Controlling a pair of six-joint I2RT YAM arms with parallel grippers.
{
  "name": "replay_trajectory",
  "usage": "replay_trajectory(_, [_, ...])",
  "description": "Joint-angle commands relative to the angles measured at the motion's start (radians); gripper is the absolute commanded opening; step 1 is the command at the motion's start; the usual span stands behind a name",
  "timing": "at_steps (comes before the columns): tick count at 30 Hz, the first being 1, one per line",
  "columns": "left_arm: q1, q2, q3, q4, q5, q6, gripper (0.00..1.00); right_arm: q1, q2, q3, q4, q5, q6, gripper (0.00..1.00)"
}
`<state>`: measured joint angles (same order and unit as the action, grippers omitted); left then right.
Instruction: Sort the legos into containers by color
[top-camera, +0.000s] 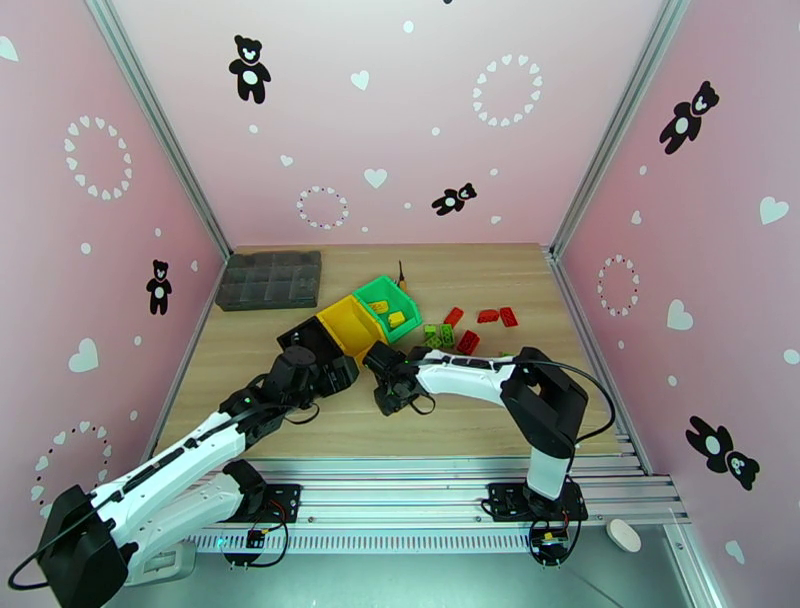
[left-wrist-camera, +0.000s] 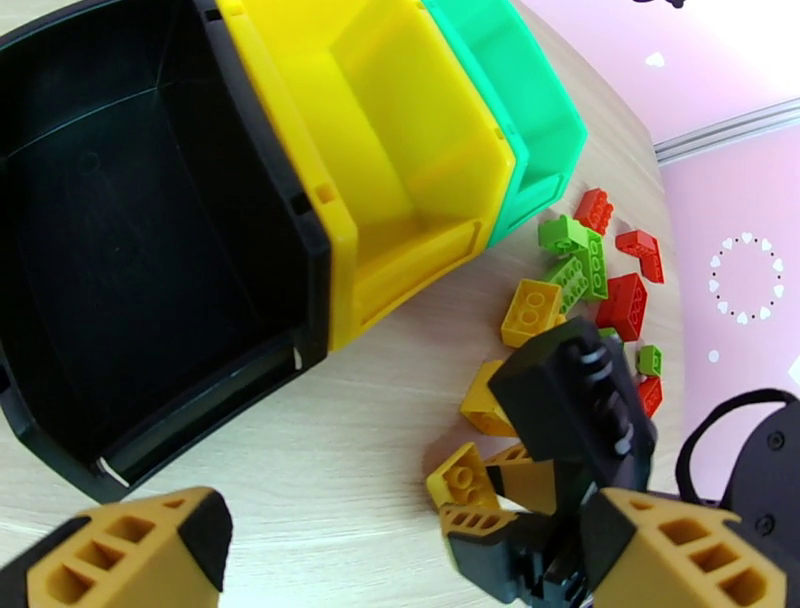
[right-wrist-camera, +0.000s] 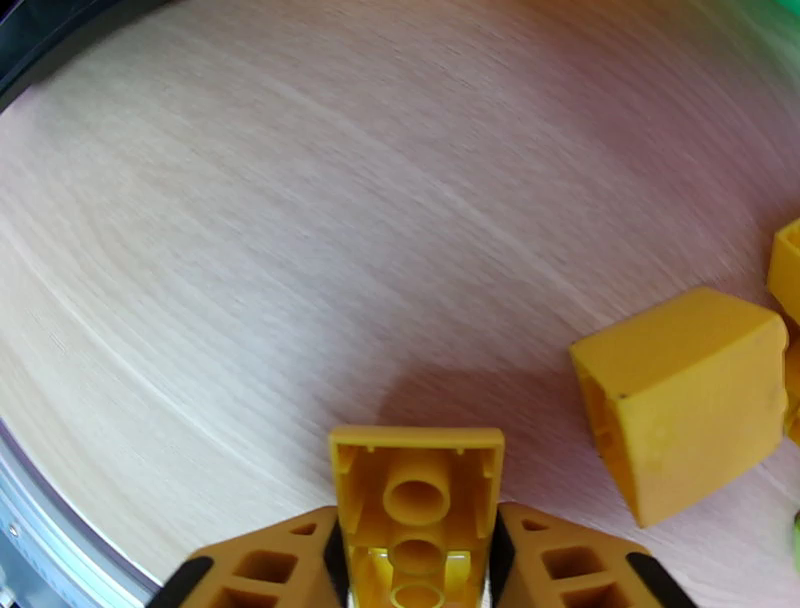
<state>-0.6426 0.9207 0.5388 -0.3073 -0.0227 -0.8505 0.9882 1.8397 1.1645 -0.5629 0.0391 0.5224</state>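
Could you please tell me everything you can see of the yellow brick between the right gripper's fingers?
The yellow brick is glossy plastic, hollow underside toward the wrist camera, showing thin walls and a row of round tubes. The right gripper's fingers press on its two long sides; its far end juts past them over the wooden table. Whether it touches the table is unclear.

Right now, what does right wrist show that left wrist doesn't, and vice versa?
Right wrist adds: the hollow underside of the yellow brick clamped in the right gripper. Left wrist adds: yellow bin, green bin, red bricks, green bricks, open left gripper. Both: a loose yellow brick on the wooden table.
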Motion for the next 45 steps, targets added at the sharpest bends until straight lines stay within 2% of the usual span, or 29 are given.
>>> replay_trajectory(1, [0.011, -0.017, -0.014, -0.007, 0.015, -0.001, 0.98, 0.003, -0.026, 0.014, -0.044, 0.035, 0.013, 0.33])
replay_trajectory(8, [0.017, 0.056, 0.021, 0.039, 0.062, 0.011, 0.98, -0.022, -0.143, -0.01, -0.053, 0.038, 0.018, 0.27])
replay_trajectory(14, [0.017, 0.208, 0.109, 0.117, 0.132, 0.031, 0.98, -0.114, -0.241, -0.031, -0.034, -0.011, 0.01, 0.25])
replay_trajectory(20, [0.018, 0.358, 0.211, 0.216, 0.204, 0.029, 0.98, -0.231, -0.257, 0.003, 0.01, -0.074, -0.007, 0.23])
replay_trajectory(27, [0.047, 0.492, 0.359, 0.245, 0.245, 0.042, 0.98, -0.324, -0.133, 0.186, 0.003, -0.117, -0.048, 0.21])
replay_trajectory(31, [0.075, 0.519, 0.399, 0.256, 0.262, 0.033, 0.98, -0.352, -0.027, 0.328, -0.026, -0.118, -0.07, 0.21])
replay_trajectory(39, [0.15, 0.469, 0.38, 0.228, 0.263, 0.03, 0.98, -0.381, 0.178, 0.588, -0.083, -0.123, -0.081, 0.21])
replay_trajectory(45, [0.165, 0.419, 0.338, 0.197, 0.244, 0.042, 0.98, -0.381, 0.302, 0.73, -0.128, -0.123, -0.075, 0.29])
